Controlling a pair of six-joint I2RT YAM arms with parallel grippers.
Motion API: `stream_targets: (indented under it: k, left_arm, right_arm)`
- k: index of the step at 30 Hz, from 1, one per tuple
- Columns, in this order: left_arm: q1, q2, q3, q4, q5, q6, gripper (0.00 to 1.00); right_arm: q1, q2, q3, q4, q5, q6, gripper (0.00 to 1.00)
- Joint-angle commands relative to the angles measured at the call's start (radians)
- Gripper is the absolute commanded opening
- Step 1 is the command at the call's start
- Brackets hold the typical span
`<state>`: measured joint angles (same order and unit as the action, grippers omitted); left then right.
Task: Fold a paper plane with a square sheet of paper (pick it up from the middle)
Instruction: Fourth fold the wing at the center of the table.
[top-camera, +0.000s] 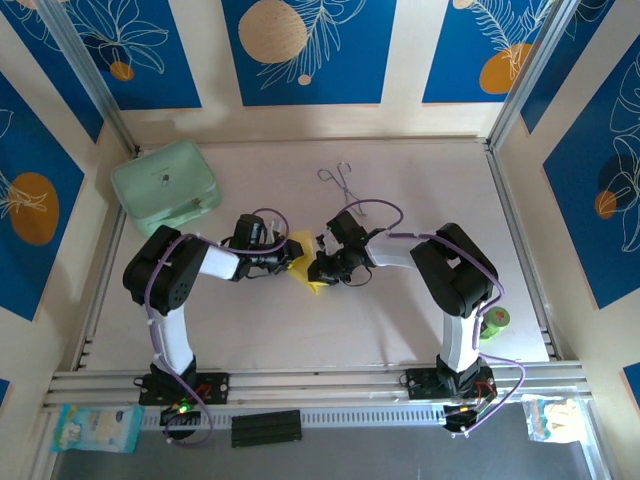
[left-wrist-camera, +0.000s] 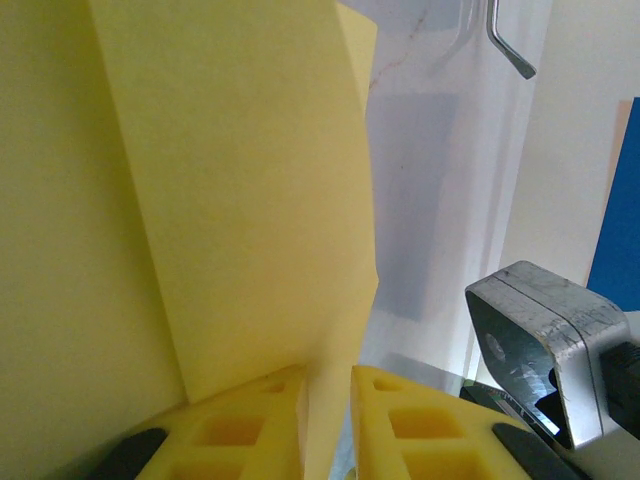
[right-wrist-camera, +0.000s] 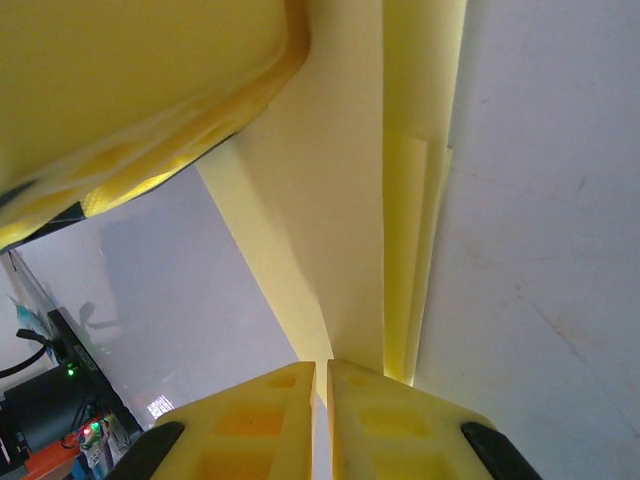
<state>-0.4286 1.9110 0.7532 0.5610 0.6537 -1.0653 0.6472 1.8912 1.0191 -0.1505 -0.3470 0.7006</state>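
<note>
Above pale table (top-camera: 400, 330), left fingers (left-wrist-camera: 250, 425) stand partly open and right fingers (right-wrist-camera: 265, 425) nearly shut at the apparently folded yellow paper (top-camera: 314, 286).

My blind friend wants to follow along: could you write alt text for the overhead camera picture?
Seen from above, two robot arms meet at mid-table, the left end effector partly open and right end effector nearly shut at a folded yellow paper between them. A mint-green case sits at the far left, and thin metal tongs lie beyond the arms on the table.
</note>
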Motion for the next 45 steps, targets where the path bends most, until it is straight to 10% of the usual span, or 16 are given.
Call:
stream_targets:
  k: [1, 31, 45]
  left_arm:
    - [-0.006, 0.026, -0.005, -0.098, -0.018, 0.02, 0.21]
    - [-0.007, -0.022, 0.032, -0.135, 0.0, 0.036, 0.21]
    - [-0.007, -0.133, 0.089, -0.37, -0.039, 0.221, 0.21]
  right_arm:
    - [0.005, 0.009, -0.017, -0.035, 0.004, 0.011, 0.13]
    - [0.012, 0.049, 0.002, -0.133, 0.04, -0.034, 0.12]
    - [-0.018, 0.036, 0.061, -0.306, -0.01, -0.322, 0.1]
